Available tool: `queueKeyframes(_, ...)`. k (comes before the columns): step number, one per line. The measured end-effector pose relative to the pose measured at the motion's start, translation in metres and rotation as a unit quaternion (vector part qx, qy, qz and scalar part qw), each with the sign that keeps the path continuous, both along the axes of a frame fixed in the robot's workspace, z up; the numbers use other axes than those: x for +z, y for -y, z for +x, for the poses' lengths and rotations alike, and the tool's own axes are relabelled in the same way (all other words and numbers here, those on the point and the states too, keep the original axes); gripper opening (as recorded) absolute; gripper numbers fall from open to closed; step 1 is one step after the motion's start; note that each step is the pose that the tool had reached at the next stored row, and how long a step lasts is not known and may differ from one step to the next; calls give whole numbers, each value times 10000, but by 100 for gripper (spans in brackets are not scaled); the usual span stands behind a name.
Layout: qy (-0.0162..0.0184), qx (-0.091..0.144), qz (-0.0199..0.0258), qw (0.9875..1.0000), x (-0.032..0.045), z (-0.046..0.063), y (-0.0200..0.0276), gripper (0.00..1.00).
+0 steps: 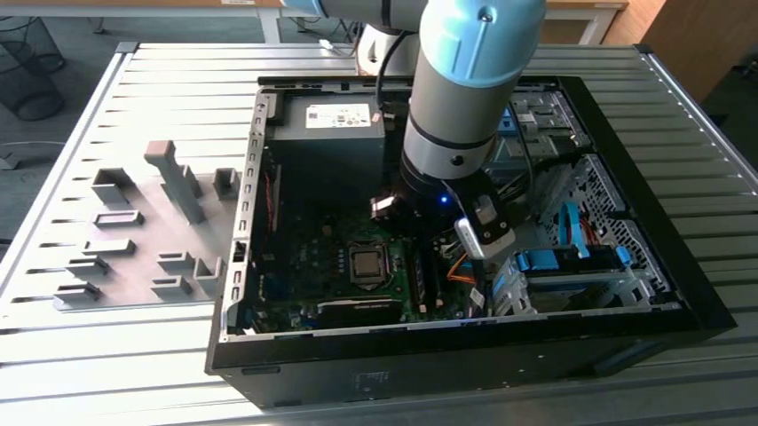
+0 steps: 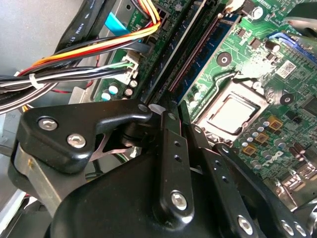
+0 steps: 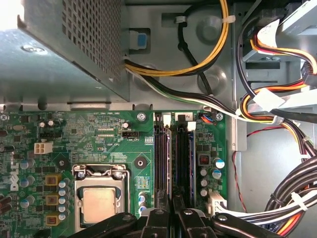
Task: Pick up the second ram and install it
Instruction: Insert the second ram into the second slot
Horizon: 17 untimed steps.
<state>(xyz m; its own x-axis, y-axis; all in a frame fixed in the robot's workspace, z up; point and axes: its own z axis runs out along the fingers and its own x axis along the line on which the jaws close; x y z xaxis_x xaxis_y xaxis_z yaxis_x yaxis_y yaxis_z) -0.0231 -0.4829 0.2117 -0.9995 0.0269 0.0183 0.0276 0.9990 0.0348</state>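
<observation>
Deep inside the open computer case (image 1: 592, 328) on the worktop (image 1: 154, 355), the claw (image 3: 172, 208) hangs low over the memory slots (image 3: 173, 158) beside the processor socket (image 3: 100, 201). Its fingers (image 2: 174, 148) look nearly closed on something thin, probably the second ram, though its green board is hidden. By judgement it is light, stiff and fragile, best gripped by its long edges.

In the exterior view the fixture blocks (image 1: 142, 235) lie to the left of the computer case (image 1: 468, 355).
</observation>
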Motion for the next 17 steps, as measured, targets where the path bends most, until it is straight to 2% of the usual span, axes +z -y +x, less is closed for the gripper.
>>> queueKeyframes(17,0,0,-9,10000,21,0,0,14)
